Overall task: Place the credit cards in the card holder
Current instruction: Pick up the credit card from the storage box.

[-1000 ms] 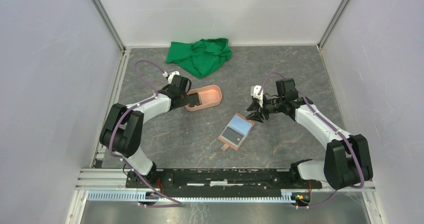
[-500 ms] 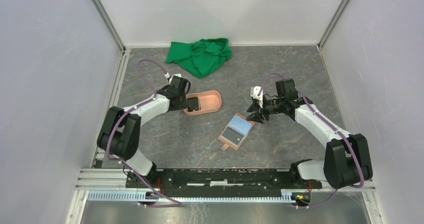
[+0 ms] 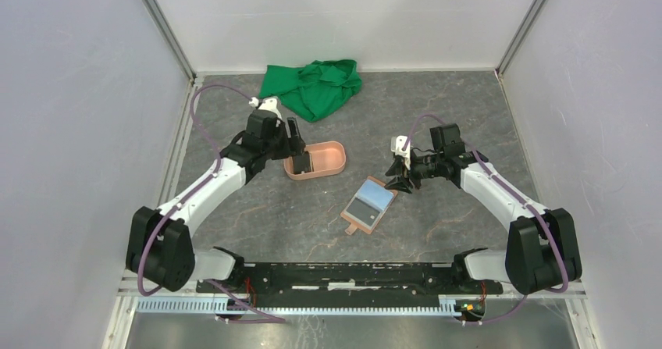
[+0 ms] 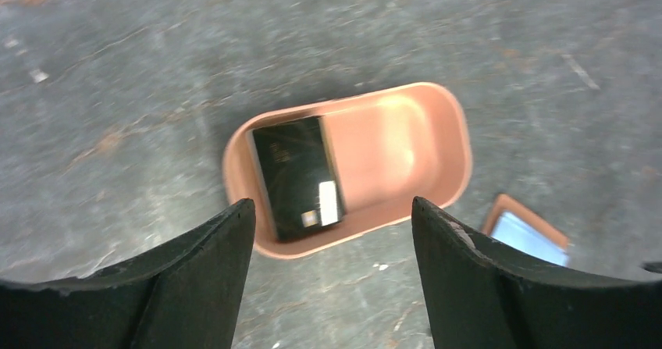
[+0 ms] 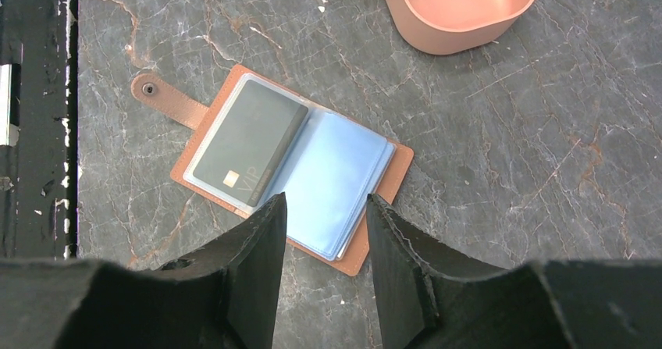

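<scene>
A black credit card (image 4: pixel 297 176) lies flat in the left end of a salmon-pink oval tray (image 4: pixel 437 185). My left gripper (image 4: pixel 333 202) hangs open above the tray's back left rim, with nothing between its fingers. In the top view this gripper (image 3: pixel 295 142) is over the tray's (image 3: pixel 328 162) left end. The tan card holder (image 5: pixel 394 173) lies open on the table, showing light blue inner sleeves (image 5: pixel 332 185). Another black credit card (image 5: pixel 250 142) sits in its left pocket. My right gripper (image 5: pixel 326 201) hovers open over the holder's back right edge and holds nothing. The top view shows the holder (image 3: pixel 369 204) mid-table.
A crumpled green cloth (image 3: pixel 312 87) lies at the back of the table. Grey walls enclose the table on three sides. The black base rail (image 3: pixel 336 275) runs along the near edge.
My left gripper has opened and lifted up and back out of the tray, leaving the black card inside. The right arm and the card holder have not moved.
</scene>
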`<act>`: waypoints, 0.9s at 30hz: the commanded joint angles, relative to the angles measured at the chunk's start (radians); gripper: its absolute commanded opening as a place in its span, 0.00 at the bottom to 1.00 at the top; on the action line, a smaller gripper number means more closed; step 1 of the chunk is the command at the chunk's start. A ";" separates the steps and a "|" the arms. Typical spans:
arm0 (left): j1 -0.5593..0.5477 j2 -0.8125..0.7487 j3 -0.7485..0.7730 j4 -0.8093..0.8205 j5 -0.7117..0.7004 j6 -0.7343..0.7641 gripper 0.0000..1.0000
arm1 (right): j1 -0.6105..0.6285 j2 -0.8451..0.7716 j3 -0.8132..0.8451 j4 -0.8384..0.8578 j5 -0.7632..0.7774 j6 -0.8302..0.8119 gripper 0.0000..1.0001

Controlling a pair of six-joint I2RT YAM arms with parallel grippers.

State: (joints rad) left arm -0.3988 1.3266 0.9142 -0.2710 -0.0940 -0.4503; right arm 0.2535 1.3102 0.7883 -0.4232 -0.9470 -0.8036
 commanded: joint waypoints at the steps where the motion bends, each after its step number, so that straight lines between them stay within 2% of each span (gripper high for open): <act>1: 0.002 0.022 0.008 0.125 0.195 0.013 0.80 | 0.000 0.004 0.017 -0.003 -0.027 -0.019 0.48; 5: -0.008 0.109 0.068 0.102 0.141 -0.011 0.81 | 0.002 0.004 0.017 -0.005 -0.024 -0.021 0.48; 8: -0.054 0.178 0.115 0.053 -0.013 -0.024 0.89 | 0.000 0.008 0.017 -0.003 -0.021 -0.021 0.48; 15: -0.134 0.278 0.146 0.014 -0.239 -0.062 0.89 | 0.001 0.024 0.019 -0.003 -0.003 -0.020 0.48; 27: -0.138 0.360 0.147 0.015 -0.286 -0.073 0.75 | 0.000 0.031 0.019 0.002 0.011 -0.016 0.49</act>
State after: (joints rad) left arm -0.5381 1.6638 1.0245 -0.2604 -0.3416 -0.4839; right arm 0.2535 1.3403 0.7887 -0.4278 -0.9375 -0.8120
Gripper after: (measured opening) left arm 0.767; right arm 0.484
